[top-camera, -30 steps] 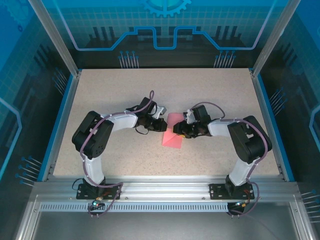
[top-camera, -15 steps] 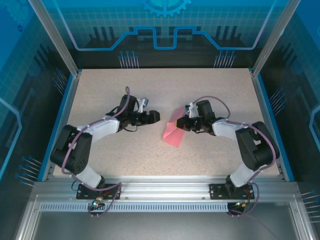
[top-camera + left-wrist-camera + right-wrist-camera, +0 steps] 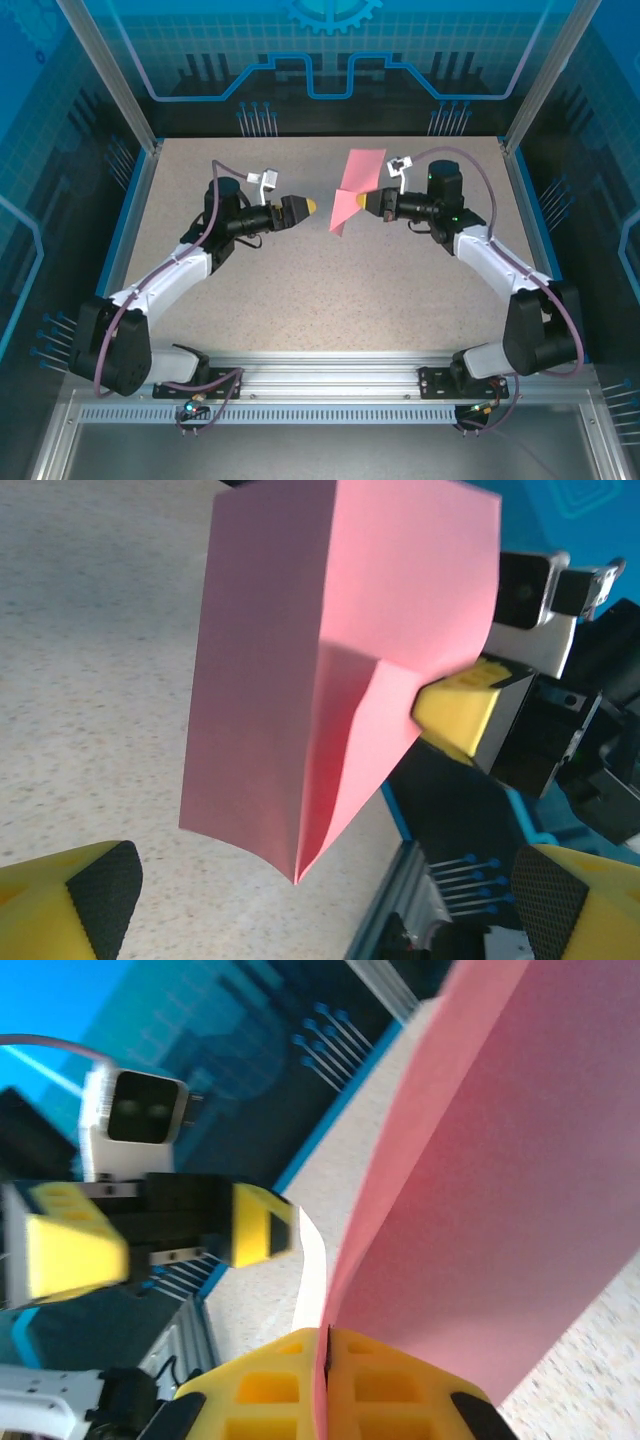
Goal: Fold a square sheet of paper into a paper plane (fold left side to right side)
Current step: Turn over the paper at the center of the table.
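Pink paper (image 3: 352, 190) is up off the table (image 3: 300, 300), long axis slanting, broad end far and sharp corner pointing near-left. Right gripper (image 3: 363, 203) has its side edge clamped tight. Left gripper (image 3: 309, 206) faces it just apart, fingers (image 3: 75, 905) spread wide, holding nothing.

Speckled beige table (image 3: 300, 300), blue walls (image 3: 330, 60)
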Robot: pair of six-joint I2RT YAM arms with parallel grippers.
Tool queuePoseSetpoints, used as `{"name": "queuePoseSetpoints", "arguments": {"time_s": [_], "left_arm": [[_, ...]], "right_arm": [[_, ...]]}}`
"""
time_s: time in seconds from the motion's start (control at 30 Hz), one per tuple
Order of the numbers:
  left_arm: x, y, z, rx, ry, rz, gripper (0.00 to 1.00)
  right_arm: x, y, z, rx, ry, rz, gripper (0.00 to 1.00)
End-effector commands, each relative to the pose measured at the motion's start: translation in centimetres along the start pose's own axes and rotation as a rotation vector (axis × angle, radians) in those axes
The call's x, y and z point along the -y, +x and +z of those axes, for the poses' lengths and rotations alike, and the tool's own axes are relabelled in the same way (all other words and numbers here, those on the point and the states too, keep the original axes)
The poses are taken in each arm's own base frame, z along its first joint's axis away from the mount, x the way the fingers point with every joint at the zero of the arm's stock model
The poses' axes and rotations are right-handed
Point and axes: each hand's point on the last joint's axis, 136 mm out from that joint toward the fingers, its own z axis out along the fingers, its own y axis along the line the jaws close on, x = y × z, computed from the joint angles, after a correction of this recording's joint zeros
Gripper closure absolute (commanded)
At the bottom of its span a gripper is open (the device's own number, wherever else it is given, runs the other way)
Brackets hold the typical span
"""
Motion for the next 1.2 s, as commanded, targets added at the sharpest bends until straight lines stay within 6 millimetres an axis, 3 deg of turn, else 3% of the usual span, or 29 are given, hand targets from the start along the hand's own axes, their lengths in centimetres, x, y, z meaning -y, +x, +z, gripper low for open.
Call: {"name": "queuePoseSetpoints", "arguments": {"time_s": [0.0, 0.23, 0.5, 0.7, 0.97, 1.17], "left_arm": [[4.4, -0.6, 0.0, -0.034, 0.142, 0.061, 0.01], [7.1, -0.3, 1.3, -0.073, 0.215, 0.104, 0.01], [7.3, -0.4, 2.1, -0.076, 0.230, 0.088, 0.15], [7.5, -0.4, 2.0, -0.066, 0.235, 0.090, 0.32], [7.2, -0.3, 1.6, -0.058, 0.204, 0.092, 0.67], [6.8, 0.0, 1.5, -0.058, 0.184, 0.095, 0.85]], "right_arm": [[-4.6, -1.6, -0.5, -0.009, -0.143, -0.111, 0.95], [-8.0, -1.5, 0.5, -0.041, -0.232, -0.151, 0.94], [-8.1, -1.0, 1.4, -0.044, -0.274, -0.120, 0.93], [-7.0, -0.2, 1.6, -0.053, -0.244, -0.091, 0.93], [-5.6, 0.4, 1.7, -0.051, -0.206, -0.052, 0.90], [-5.0, 0.6, 1.6, -0.047, -0.189, -0.034, 0.77]]}}
